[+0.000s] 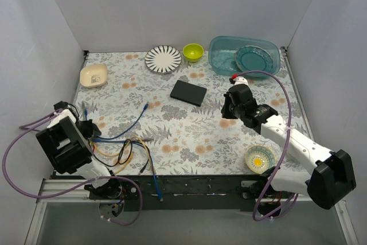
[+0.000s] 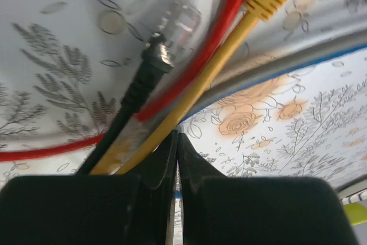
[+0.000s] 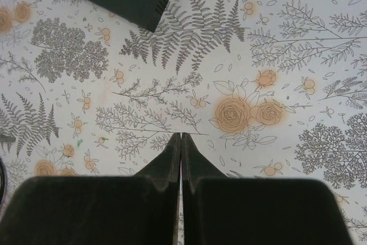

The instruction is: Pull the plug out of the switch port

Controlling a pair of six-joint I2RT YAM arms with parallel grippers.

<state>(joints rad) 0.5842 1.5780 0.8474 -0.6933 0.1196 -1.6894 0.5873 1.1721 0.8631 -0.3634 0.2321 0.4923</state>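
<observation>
The switch lies flat on the bench, toward its far middle. No cable is seen entering it, so the plug looks already out, though its socket edge is not clearly shown. At far left, the left fingers are pressed together on nothing, just under a bundle of cables. A blue cable runs loose, its plug apart from the switch. The right fingers, likewise closed and empty, hover right of the switch. Little seems left to do.
</observation>
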